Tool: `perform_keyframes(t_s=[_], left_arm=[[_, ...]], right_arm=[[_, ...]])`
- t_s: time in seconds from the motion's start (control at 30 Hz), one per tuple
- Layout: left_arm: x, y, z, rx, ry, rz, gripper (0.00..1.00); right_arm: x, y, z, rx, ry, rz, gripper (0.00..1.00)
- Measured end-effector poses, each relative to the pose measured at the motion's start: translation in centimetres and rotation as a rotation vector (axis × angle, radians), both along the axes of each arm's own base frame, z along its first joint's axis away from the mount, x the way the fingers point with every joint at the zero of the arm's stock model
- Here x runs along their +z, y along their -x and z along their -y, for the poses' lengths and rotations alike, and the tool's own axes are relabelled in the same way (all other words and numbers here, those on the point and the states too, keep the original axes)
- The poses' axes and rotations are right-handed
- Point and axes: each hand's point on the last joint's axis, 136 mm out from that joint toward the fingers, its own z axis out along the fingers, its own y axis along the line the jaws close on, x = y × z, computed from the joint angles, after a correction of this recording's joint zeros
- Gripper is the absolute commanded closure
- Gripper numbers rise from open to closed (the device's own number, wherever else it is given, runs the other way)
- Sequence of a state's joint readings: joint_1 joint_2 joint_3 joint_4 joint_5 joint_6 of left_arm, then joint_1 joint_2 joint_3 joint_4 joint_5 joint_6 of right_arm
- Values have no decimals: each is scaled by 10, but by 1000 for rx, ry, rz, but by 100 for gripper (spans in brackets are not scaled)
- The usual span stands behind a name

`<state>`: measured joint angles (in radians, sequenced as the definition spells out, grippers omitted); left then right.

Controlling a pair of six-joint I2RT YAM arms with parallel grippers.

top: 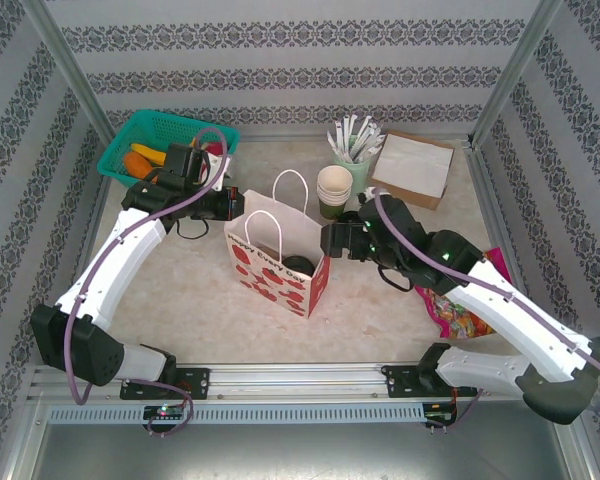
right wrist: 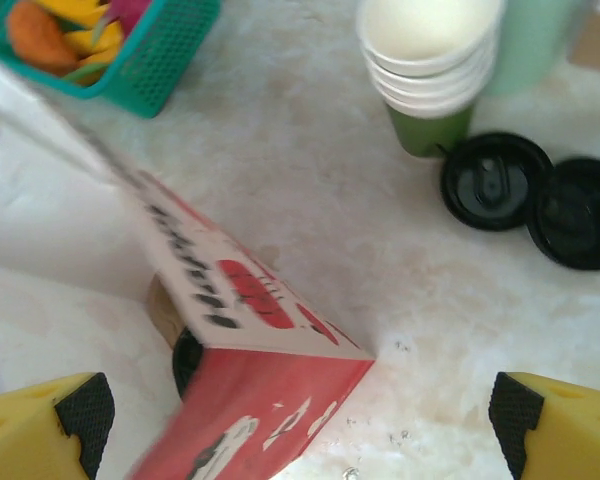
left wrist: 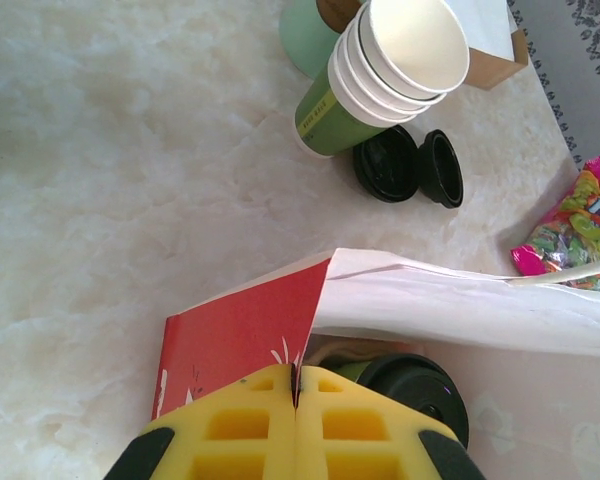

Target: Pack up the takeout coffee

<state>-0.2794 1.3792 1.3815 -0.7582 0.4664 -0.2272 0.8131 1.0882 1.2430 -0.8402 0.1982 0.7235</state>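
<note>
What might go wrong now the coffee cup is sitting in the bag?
1. The left claw pinches the paper bag at its rim; a tug might tip the bag and topple the takeout coffee inside.
2. The open right claw sits close to the bag, with the stack of empty cups and loose black lids nearby; a careless swing might knock them.

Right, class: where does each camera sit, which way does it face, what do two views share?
Top external: high behind the bases, facing down; both arms flank the paper bag.
Left wrist: faces down past the left gripper, shut on the bag's rim.
Right wrist: faces down at the bag's corner; right gripper open.
Both wrist views share the cup stack.
</note>
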Motion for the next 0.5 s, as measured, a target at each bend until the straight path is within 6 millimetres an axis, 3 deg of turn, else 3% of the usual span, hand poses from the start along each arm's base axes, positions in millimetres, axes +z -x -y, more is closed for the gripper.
perform_keyframes(t_s=[0.1,0.4,0.5], left_arm=[[0,1,-2,16,0,-3,100],[-1,7,-11,65,-13,4,100],[-1,6,-11,70,-13,5,100]], right_arm=[[-3,2,-7,-51,-56,-41,4],[-19,-3,-40,-80,-56,-126,25],[-30,-5,-45,-85,-26,-153,41]])
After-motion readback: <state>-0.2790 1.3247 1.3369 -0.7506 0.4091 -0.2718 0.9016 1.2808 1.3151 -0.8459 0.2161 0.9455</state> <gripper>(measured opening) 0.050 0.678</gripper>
